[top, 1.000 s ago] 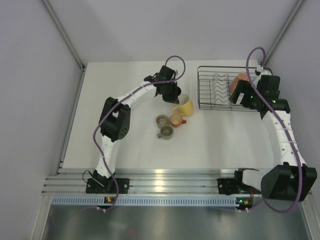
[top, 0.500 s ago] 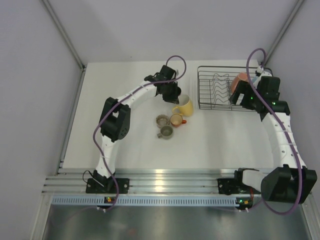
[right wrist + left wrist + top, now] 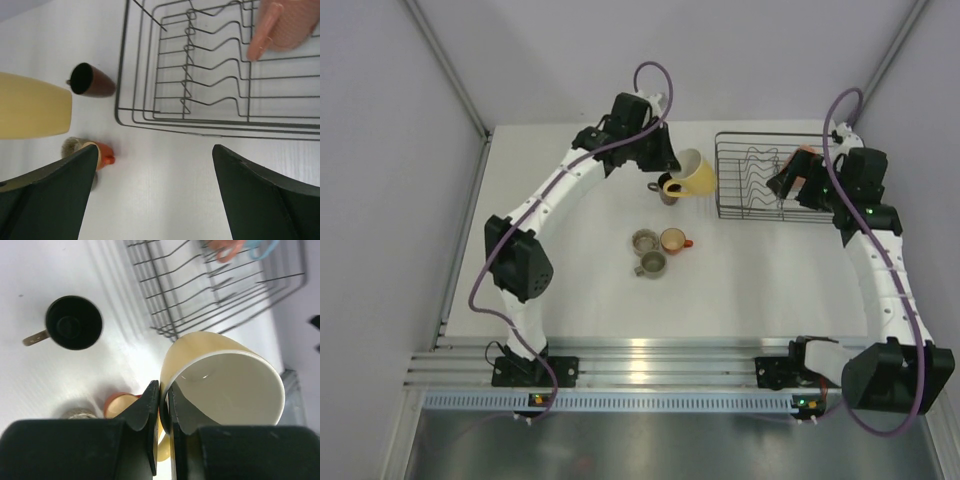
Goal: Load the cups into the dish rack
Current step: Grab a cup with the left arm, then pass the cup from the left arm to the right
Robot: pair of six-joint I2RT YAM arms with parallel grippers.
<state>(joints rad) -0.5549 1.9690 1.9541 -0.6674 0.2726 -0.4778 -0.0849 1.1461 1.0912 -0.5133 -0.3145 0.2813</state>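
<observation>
My left gripper (image 3: 164, 405) is shut on the rim of the yellow mug (image 3: 222, 385) and holds it tilted in the air left of the dish rack (image 3: 750, 190); from above the mug (image 3: 692, 174) hangs beside the gripper (image 3: 668, 172). The dark brown mug (image 3: 665, 191) stands below it. The small orange cup (image 3: 672, 240) and two grey-olive cups (image 3: 644, 240) (image 3: 651, 264) sit mid-table. The pink-salmon cup (image 3: 285, 22) lies in the rack's right end (image 3: 200, 75), a light blue handle (image 3: 262, 247) beside it. My right gripper (image 3: 155, 170) is open and empty over the rack's near edge.
The rack's wavy dividers (image 3: 190, 65) fill its left half. The white table (image 3: 740, 290) ends at a rail near the arm bases. Grey walls close in left, right and behind.
My left arm has lifted the yellow mug off the table, uncovering the dark brown mug. The right gripper has shifted slightly.
</observation>
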